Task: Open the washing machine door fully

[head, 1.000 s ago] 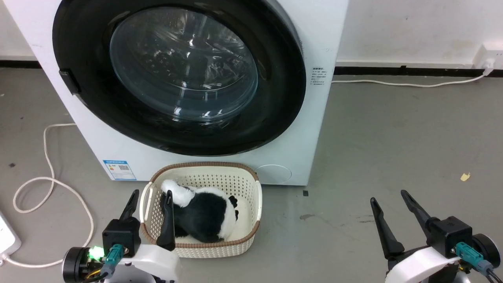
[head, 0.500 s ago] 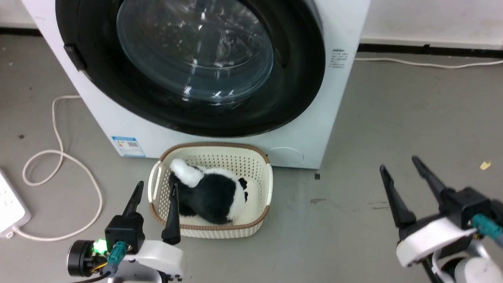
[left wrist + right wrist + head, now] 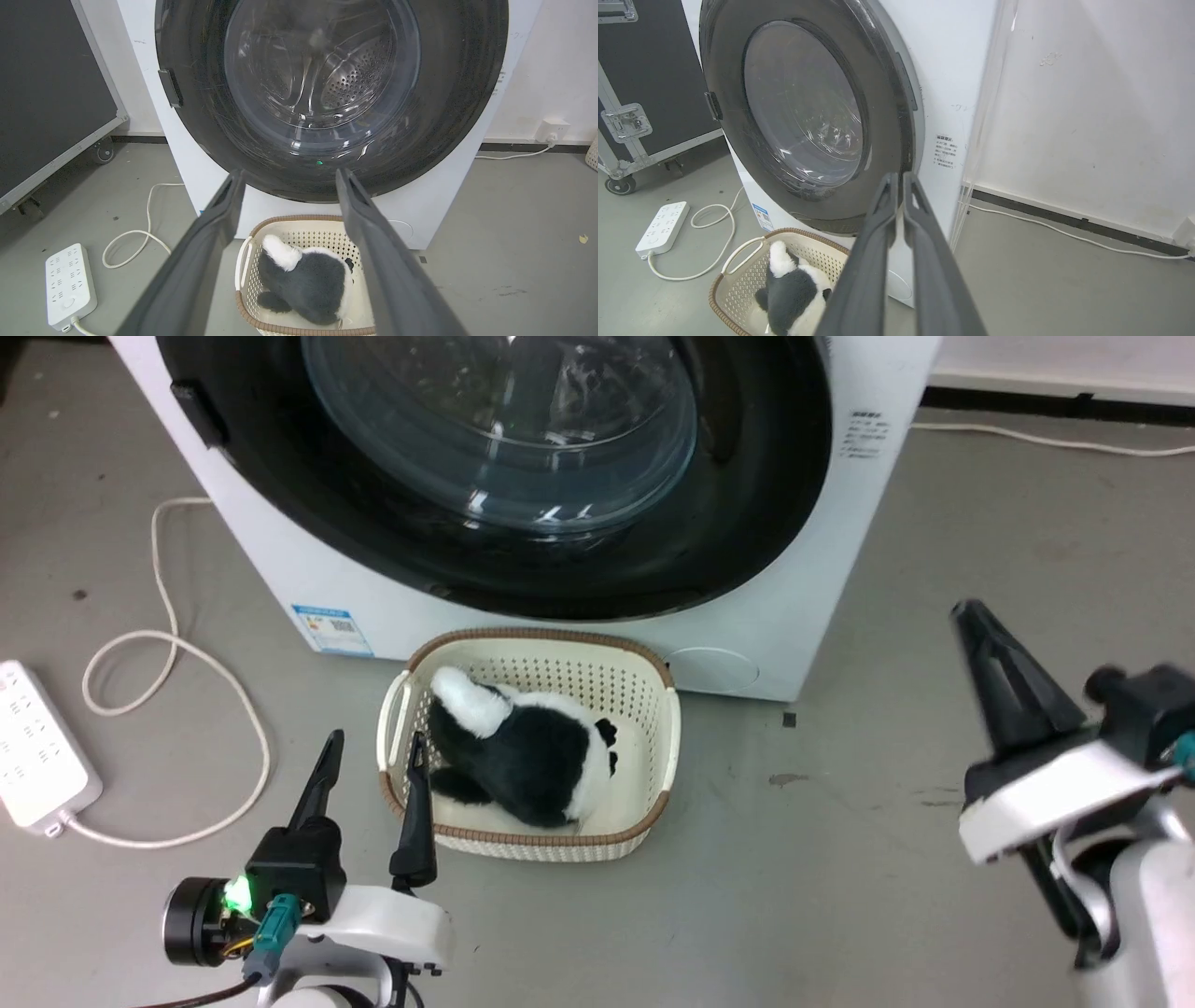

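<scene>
The washing machine door (image 3: pixel 747 523) is a big glossy black ring around a bulging glass window, lying closed flat against the white machine. The left wrist view meets the door (image 3: pixel 448 93) head-on; in the right wrist view the door (image 3: pixel 878 116) is at an angle. My left gripper (image 3: pixel 376 739) hangs open low at the left, by the basket's near rim, with nothing between its fingers (image 3: pixel 289 171). My right gripper (image 3: pixel 971 611) is raised at the right, off the machine's corner. Its fingers are drawn together on nothing and point at the door's right edge (image 3: pixel 900 176).
A cream basket (image 3: pixel 667 747) holding a black and white plush (image 3: pixel 532 756) stands on the floor right below the door. A white power strip (image 3: pixel 37 747) and looped cable (image 3: pixel 215 709) lie at the left. A black wheeled case (image 3: pixel 46 93) stands left of the machine.
The head camera has shifted, so the machine sits higher and further right. My right gripper has risen and drawn its fingers together. The left gripper stays open.
</scene>
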### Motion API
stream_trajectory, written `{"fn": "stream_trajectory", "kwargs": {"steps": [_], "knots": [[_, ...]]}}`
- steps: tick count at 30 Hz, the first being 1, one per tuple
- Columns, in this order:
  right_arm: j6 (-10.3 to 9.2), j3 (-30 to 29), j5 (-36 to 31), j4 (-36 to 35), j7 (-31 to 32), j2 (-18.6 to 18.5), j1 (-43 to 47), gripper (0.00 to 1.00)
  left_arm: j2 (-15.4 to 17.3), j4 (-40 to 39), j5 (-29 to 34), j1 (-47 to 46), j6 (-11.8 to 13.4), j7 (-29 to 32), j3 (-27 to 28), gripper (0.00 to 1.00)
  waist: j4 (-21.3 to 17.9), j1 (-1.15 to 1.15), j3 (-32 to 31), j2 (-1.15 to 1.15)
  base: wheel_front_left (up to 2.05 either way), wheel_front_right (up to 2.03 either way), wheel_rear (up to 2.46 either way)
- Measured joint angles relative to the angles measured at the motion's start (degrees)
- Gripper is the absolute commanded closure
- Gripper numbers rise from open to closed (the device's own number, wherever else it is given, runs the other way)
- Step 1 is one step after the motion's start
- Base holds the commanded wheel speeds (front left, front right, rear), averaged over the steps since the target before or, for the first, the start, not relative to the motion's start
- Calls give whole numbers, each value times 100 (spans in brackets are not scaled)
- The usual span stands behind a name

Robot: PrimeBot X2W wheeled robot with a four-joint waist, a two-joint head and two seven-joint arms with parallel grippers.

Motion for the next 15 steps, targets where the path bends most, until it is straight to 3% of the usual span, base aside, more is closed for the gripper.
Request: {"fn": "stream_trajectory", "kwargs": {"steps": [7,15], "knots": [[0,-172,498,252,215,-29,-575,100,0,-59,-62,-115,65,-80,-94,0,129,0,218,0,0,0,0],[-2,-781,1427,871,806,138,-1500,100,0,-133,-151,-238,180,-181,-190,0,316,0,551,0,0,0,0]]}}
